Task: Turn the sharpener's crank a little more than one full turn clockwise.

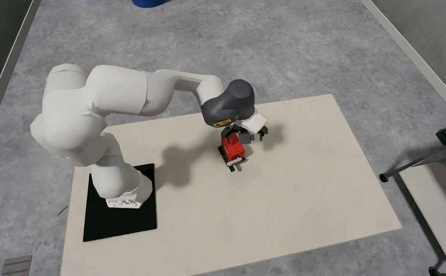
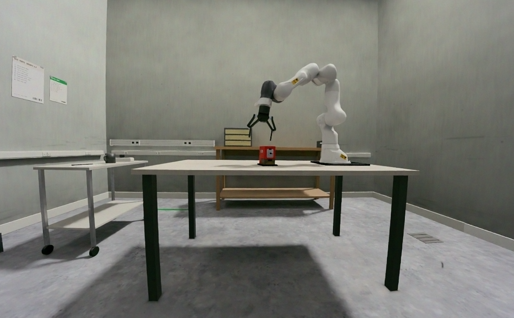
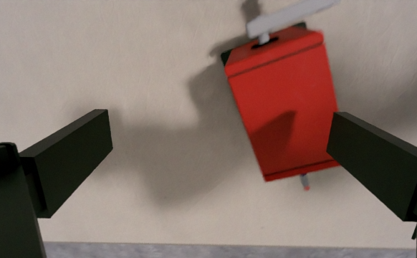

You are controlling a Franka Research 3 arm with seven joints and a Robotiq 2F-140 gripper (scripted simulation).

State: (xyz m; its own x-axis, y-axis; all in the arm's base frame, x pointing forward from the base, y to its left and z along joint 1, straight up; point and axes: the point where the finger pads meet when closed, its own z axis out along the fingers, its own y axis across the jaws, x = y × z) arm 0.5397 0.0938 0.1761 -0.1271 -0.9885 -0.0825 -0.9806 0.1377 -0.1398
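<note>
One arm: we see a white arm [image 1: 115,92] rising from a black base plate [image 1: 94,226] at one end of the table [image 1: 286,212].
Gripper: our gripper [image 2: 263,125] hangs above the sharpener, fingers spread wide, with nothing between them.
Fingers: in the wrist view we find one dark finger [image 3: 69,154] at the left edge and the other at the right, well apart.
Sharpener: we locate the red sharpener [image 1: 232,147] near the middle of the table, standing on a thin black pad [image 1: 222,152].
Crank: we make out a pale grey crank [image 3: 287,16] on the end of the sharpener that faces away from the gripper in the wrist view; from the top view it lies at the near end [image 1: 235,161].
Pencil: we note a small tip [image 3: 304,183] poking out of the opposite end.
Relation: in the wrist view the right finger overlaps the sharpener's edge; we cannot tell from it how far above it sits, but the exterior view shows a gap.
</note>
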